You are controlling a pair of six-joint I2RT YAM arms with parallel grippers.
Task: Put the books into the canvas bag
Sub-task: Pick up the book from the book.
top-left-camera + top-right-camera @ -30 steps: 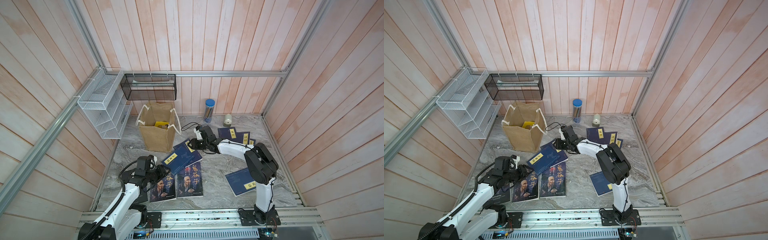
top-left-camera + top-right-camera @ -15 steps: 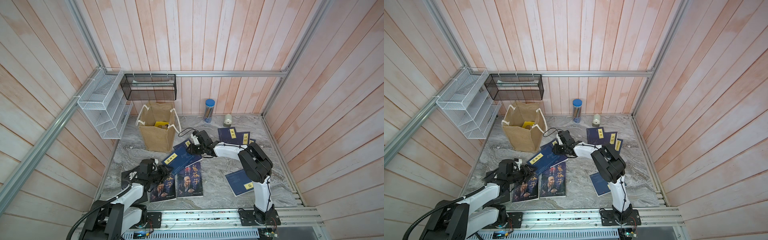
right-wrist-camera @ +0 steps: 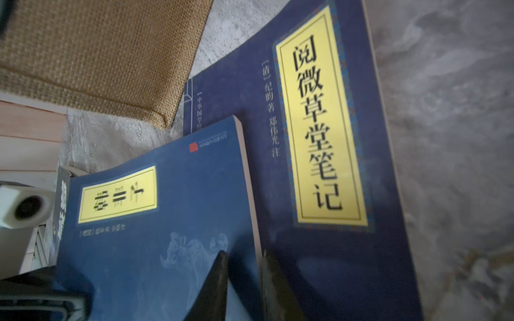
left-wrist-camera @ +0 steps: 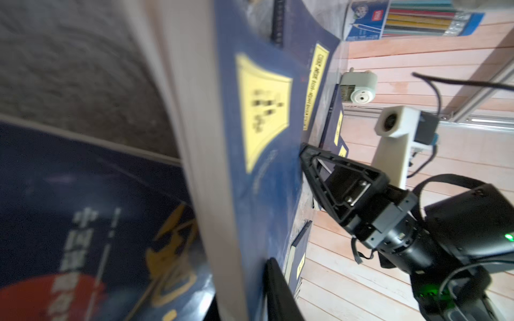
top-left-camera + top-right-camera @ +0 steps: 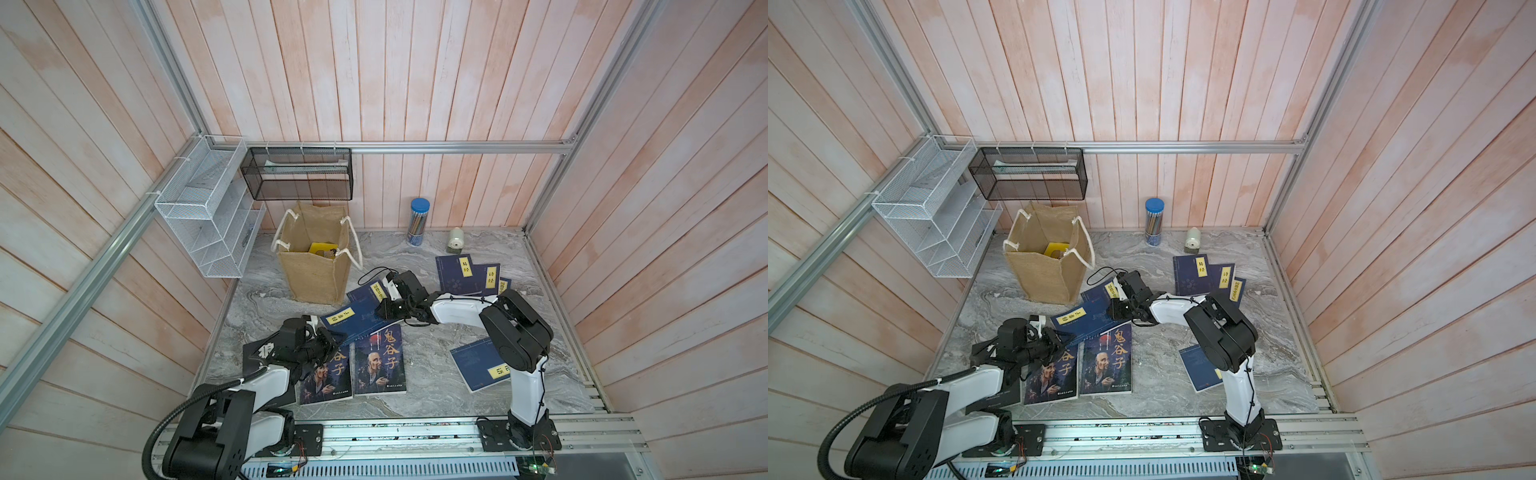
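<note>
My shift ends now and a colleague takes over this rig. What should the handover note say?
Left gripper: shut at the near corner of the partly raised navy book; whether it holds the book is unclear.
Right gripper: part open at that book's far edge.
Canvas bag: upright at the far left, with a yellow book inside.
Done: at least that yellow book is bagged.
Left: the raised book, two portrait books, a navy one beside the bag, three fanned navy ones, a navy one at the near right, and a black one at the near left.
</note>
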